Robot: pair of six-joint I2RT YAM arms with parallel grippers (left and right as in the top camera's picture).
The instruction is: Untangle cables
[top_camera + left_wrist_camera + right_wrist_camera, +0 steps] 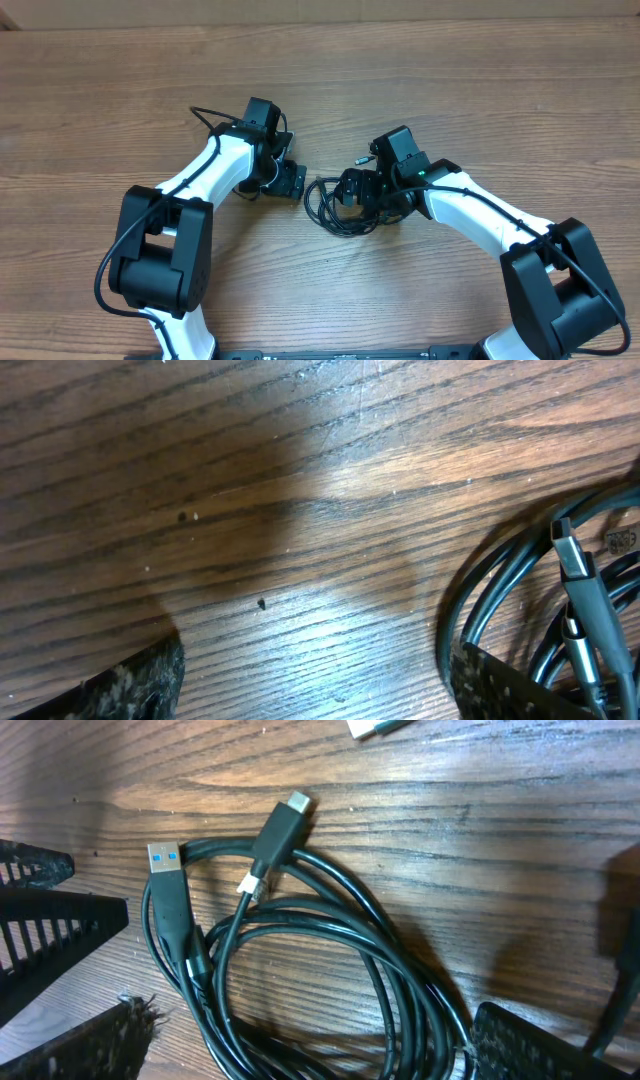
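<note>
The cables [335,208] lie looped mid-table between the wide-open jaws of my right gripper [310,1040], not clamped. My left gripper [310,680] sits just left of the bundle, jaws wide apart, holding nothing.

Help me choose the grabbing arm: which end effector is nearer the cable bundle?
Right. The right end effector is over the cable bundle; the left end effector is beside it.

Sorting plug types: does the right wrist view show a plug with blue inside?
Yes, the flat plug on the cables shows blue inside its silver shell.
</note>
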